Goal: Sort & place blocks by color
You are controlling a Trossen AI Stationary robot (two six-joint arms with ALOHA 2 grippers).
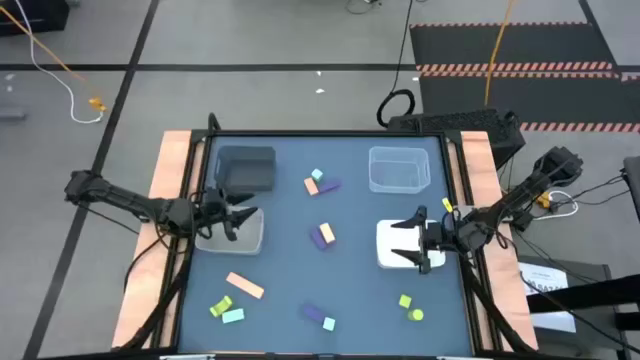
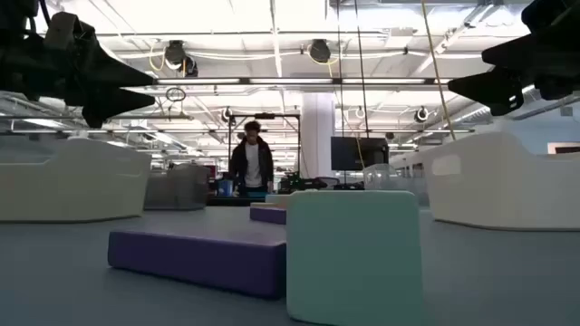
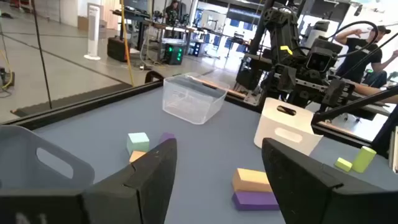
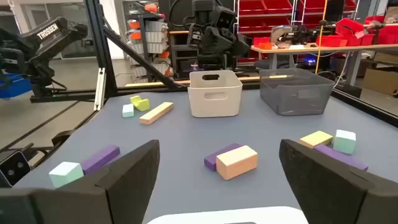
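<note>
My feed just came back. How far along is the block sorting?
Nothing looks sorted: the clear bin looks empty, and no blocks show in the dark grey bin. Nothing is in hand: the left gripper and right gripper hover open and empty over the two white bins. All visible blocks are left, including the salmon bar and the purple and salmon pair mid-table.

The worktop (image 1: 360, 290) is a blue-grey surface with pale wooden side rails. Four bins rest on it: a dark grey bin (image 1: 246, 168) and a clear bin (image 1: 399, 168) at the far corners, a white bin (image 1: 233, 232) at the left and another white bin (image 1: 404, 245) at the right. Small blocks lie scattered between them: a purple and tan pair (image 1: 322, 235) at the middle, a salmon bar (image 1: 245, 286) and a teal block (image 1: 233, 316) near the front left, and yellow-green blocks (image 1: 410, 308) near the front right.
</note>
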